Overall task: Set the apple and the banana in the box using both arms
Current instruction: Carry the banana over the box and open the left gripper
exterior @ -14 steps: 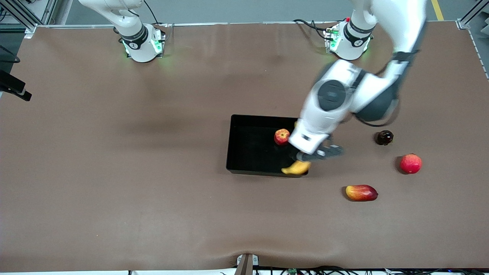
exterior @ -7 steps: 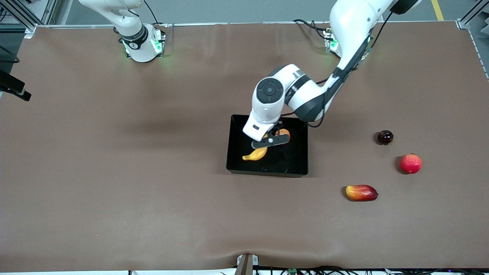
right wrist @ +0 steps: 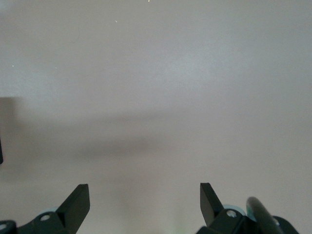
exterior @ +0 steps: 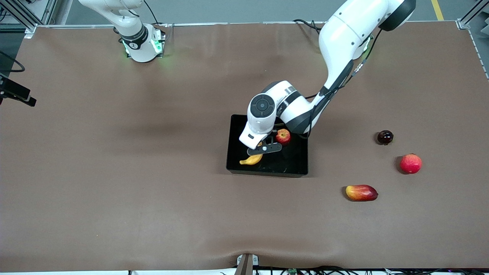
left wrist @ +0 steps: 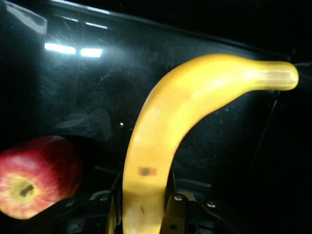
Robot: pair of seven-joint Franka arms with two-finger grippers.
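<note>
Banana over the box, apple already inside!

Your left tool (exterior: 263, 149) is pinching the banana (exterior: 251, 159) around its middle, hanging it low over the black box (exterior: 233, 152) near the wall that faces the front camera. The apple (exterior: 283, 136) sits in the box just beside that tool, toward the left arm's end. Your right tool (right wrist: 145, 200) waits with fingers spread above bare brown surface (exterior: 114, 172). A mango (exterior: 361, 192) lies outside on the surface.
</note>
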